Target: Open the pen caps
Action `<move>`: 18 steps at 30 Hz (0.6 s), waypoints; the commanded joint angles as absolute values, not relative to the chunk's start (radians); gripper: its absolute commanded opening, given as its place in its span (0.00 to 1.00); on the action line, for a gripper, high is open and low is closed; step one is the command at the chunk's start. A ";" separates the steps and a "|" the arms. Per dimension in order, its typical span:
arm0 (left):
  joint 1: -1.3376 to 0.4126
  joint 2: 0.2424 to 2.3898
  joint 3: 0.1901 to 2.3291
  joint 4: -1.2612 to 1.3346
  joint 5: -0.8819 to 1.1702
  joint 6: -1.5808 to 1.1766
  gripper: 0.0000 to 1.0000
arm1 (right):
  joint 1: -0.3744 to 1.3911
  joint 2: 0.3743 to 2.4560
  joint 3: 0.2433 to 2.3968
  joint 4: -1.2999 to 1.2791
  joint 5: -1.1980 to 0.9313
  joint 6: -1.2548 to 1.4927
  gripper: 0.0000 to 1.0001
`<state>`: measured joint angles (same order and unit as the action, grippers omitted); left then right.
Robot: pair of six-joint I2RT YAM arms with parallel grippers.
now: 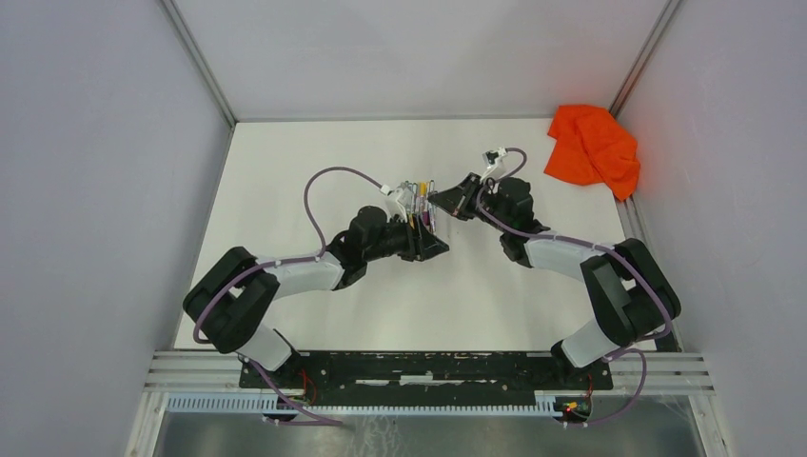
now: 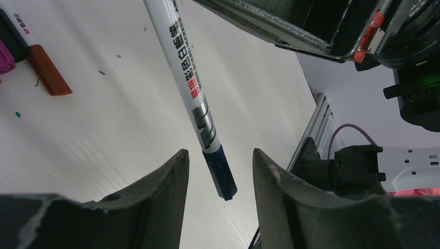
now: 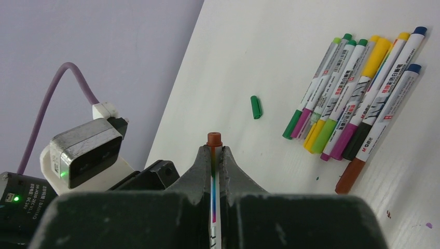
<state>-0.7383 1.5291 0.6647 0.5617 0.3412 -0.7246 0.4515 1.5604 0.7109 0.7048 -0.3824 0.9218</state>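
Note:
My right gripper [image 3: 214,149] is shut on a white pen [image 2: 184,67] and holds it above the table; the pen's brown end [image 3: 214,139] sticks out past the fingertips. In the left wrist view the pen's dark blue cap [image 2: 220,171] hangs between the fingers of my left gripper [image 2: 220,153], which is open and not touching it. The two grippers meet mid-table, the left [image 1: 433,238] and the right [image 1: 440,200]. Several capped pens [image 3: 358,88] lie side by side on the table. A loose green cap [image 3: 255,107] lies left of them.
An orange cloth [image 1: 595,145] lies crumpled at the back right corner. Grey walls close in the white table [image 1: 285,190] on the left, back and right. A brown-capped pen [image 2: 49,70] lies at the left in the left wrist view. Small coloured specks dot the table.

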 commanded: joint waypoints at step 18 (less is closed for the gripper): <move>-0.788 1.501 0.686 0.527 0.250 -0.742 0.02 | 0.460 1.430 0.633 0.717 -0.376 0.827 0.03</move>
<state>-0.7670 1.5436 0.6643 0.5434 0.2829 -0.7509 0.4507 1.4879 0.6418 0.7357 -0.3794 0.8917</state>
